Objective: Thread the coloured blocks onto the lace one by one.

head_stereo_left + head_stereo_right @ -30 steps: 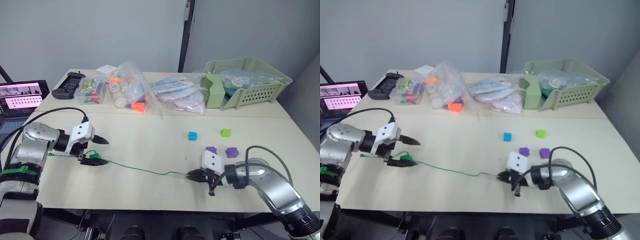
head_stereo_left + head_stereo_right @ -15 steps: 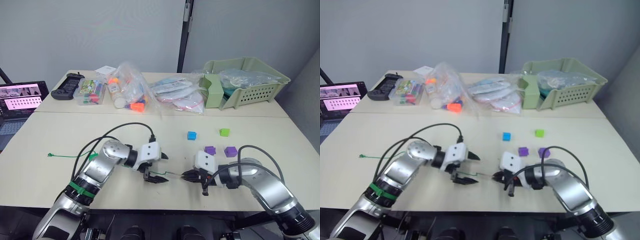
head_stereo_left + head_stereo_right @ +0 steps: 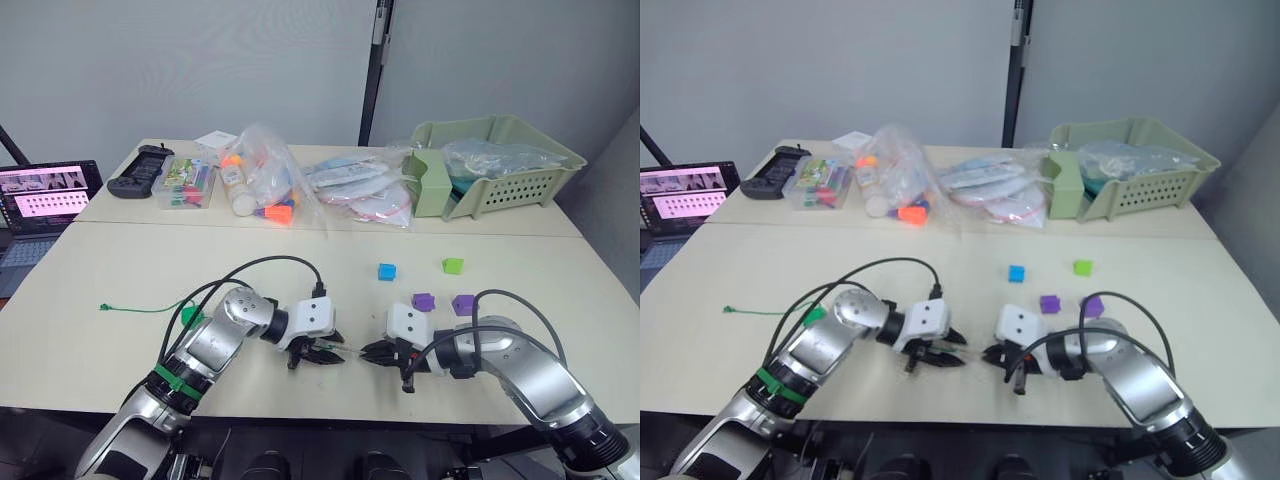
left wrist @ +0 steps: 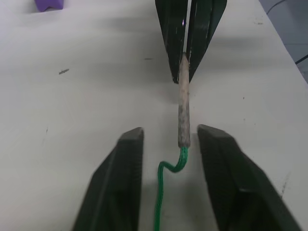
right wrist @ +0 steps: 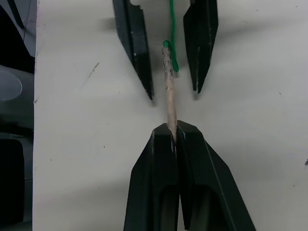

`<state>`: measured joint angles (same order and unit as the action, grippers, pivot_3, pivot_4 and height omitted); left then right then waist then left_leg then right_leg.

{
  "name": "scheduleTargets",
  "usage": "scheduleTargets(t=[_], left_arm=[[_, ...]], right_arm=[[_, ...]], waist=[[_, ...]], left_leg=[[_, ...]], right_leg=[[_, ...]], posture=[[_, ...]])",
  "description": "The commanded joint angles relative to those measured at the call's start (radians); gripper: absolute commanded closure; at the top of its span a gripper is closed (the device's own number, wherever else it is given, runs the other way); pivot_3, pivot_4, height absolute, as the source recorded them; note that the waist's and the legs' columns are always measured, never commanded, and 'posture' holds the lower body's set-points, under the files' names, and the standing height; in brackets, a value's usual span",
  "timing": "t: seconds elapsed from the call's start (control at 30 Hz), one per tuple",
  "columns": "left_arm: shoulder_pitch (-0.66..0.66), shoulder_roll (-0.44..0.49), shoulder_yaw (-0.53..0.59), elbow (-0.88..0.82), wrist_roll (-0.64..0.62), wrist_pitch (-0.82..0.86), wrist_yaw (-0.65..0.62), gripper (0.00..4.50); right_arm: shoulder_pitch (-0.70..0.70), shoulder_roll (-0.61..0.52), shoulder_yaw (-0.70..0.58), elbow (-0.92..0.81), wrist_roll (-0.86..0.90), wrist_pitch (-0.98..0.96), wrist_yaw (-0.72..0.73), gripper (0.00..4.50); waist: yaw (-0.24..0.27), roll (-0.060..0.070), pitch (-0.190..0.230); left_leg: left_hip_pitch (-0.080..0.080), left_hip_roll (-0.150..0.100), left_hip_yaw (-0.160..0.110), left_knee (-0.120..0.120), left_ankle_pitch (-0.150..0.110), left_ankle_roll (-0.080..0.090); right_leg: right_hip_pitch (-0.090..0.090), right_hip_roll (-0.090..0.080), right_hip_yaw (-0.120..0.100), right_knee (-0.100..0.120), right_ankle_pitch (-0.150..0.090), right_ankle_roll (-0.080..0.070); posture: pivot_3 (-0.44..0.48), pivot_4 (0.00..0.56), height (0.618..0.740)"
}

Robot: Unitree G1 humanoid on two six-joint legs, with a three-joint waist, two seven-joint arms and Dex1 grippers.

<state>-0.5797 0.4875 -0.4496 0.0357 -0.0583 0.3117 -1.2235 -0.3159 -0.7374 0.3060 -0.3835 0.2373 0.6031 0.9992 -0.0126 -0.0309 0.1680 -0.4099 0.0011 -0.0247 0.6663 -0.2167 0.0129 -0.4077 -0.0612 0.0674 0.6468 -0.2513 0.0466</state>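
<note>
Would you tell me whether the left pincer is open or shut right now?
Open: the left pincer has its fingers apart on either side of the lace tip, untouched.

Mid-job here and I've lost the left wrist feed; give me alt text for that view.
The right gripper is shut on the stiff pale needle-like tip of the thin green lace, which lies on the pale table. The left gripper is open, its two black fingers either side of the tip's base. A small purple plastic block sits farther off.
</note>
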Motion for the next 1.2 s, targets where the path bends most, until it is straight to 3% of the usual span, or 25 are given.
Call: scheduleTargets(t=[0.03, 0.07, 0.6, 0.83, 1.1, 1.2], left_arm=[[-0.026, -0.009, 0.001, -0.007, 0.002, 0.007, 0.006, 4.16], [-0.03, -0.015, 0.0, 0.0, 0.004, 0.006, 0.008, 4.48], [-0.041, -0.033, 0.018, 0.011, -0.01, 0.019, -0.003, 4.48], [-0.042, -0.039, 0.016, 0.013, -0.014, 0.025, 0.0, 2.26], [-0.035, -0.04, 0.018, 0.009, -0.026, 0.028, 0.002, 2.26], [-0.032, -0.037, 0.017, 0.007, -0.035, 0.03, -0.005, 3.13]], right_arm=[[-0.016, 0.005, -0.003, -0.035, 0.004, 0.001, -0.002, 4.5], [-0.016, 0.006, -0.002, -0.034, 0.003, 0.0, -0.003, 4.5], [-0.014, 0.015, 0.001, -0.033, -0.008, 0.005, -0.003, 4.5], [-0.016, 0.015, 0.0, -0.029, -0.01, 0.006, -0.001, 4.5], [-0.012, 0.012, -0.003, -0.031, -0.01, 0.008, 0.0, 4.5], [-0.011, 0.013, -0.005, -0.03, -0.009, 0.008, -0.002, 4.5]], waist=[[0.0, 0.0, 0.0], [0.001, 0.0, 0.0], [0.0, 0.0, 0.0], [0.001, 0.0, 0.0], [0.001, 0.0, 0.0], [0.0, 0.0, 0.0]], left_leg=[[0.0, 0.0, 0.0, 0.0, 0.0, 0.0], [0.0, 0.0, 0.0, 0.0, 0.0, 0.0], [0.0, 0.0, 0.0, 0.0, 0.0, 0.0], [0.0, 0.0, 0.0, 0.0, 0.0, 0.0], [0.0, 0.0, 0.0, 0.0, 0.0, 0.0], [0.0, 0.0, 0.0, 0.0, 0.0, 0.0]], right_leg=[[0.0, 0.0, 0.0, 0.0, 0.0, 0.0], [0.0, 0.0, 0.0, 0.0, 0.0, 0.0], [0.0, 0.0, 0.0, 0.0, 0.0, 0.0], [0.0, 0.0, 0.0, 0.0, 0.0, 0.0], [0.0, 0.0, 0.0, 0.0, 0.0, 0.0], [0.0, 0.0, 0.0, 0.0, 0.0, 0.0]], posture=[[0.0, 0.15, 0.74], [0.0, 0.15, 0.74], [0.0, 0.15, 0.74], [0.0, 0.15, 0.74], [0.0, 0.15, 0.74], [0.0, 0.15, 0.74]])
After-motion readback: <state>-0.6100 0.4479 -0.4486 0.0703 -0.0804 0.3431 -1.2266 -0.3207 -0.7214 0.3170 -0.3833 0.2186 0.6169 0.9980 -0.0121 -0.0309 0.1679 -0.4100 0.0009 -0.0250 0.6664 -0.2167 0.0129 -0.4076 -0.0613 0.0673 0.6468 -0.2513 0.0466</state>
